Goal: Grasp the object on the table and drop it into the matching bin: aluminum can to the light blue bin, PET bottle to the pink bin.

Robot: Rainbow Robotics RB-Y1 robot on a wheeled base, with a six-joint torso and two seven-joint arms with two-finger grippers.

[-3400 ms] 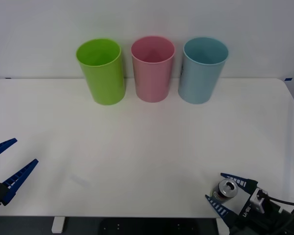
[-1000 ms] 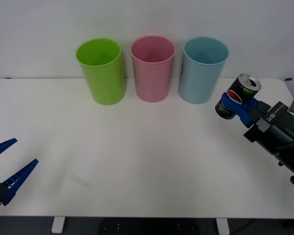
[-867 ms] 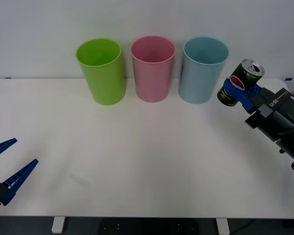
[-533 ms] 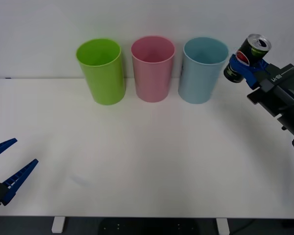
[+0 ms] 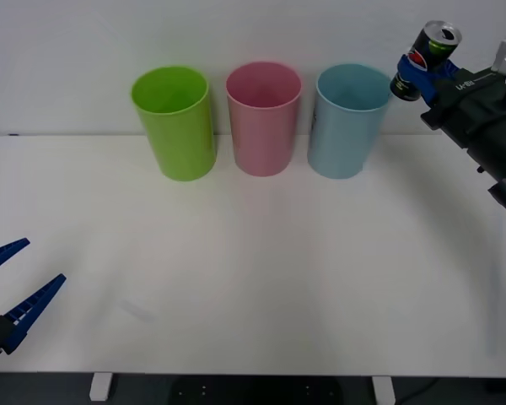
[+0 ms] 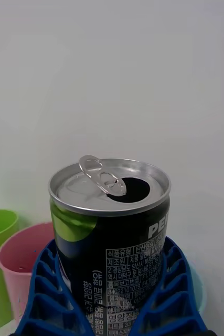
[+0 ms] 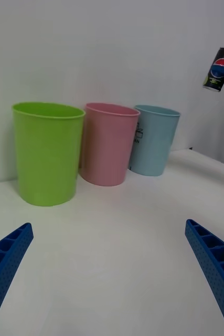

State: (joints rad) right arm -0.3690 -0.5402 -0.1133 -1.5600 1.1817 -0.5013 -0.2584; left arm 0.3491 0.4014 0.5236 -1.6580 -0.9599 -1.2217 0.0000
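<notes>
My right gripper (image 5: 420, 71) is shut on the aluminum can (image 5: 427, 56), a small dark can with a silver top and blue and red marks. It holds the can in the air, tilted, just right of the light blue bin (image 5: 347, 121) and a little above its rim. In the right wrist view the can (image 6: 112, 236) sits between the blue ribbed fingers (image 6: 49, 299), tab hole up. The pink bin (image 5: 263, 118) stands left of the light blue one. From the left wrist view the can (image 7: 220, 76) hangs well above the light blue bin (image 7: 152, 139). My left gripper (image 5: 10, 291) rests open at the table's front left.
A lime green bin (image 5: 175, 122) stands left of the pink bin, all three in a row along the back of the white table (image 5: 253, 270). A pale wall rises close behind them.
My right gripper has carried the can up from the table's front right edge, back and upward, to beside the light blue bin's rim. The left arm has stayed still.
</notes>
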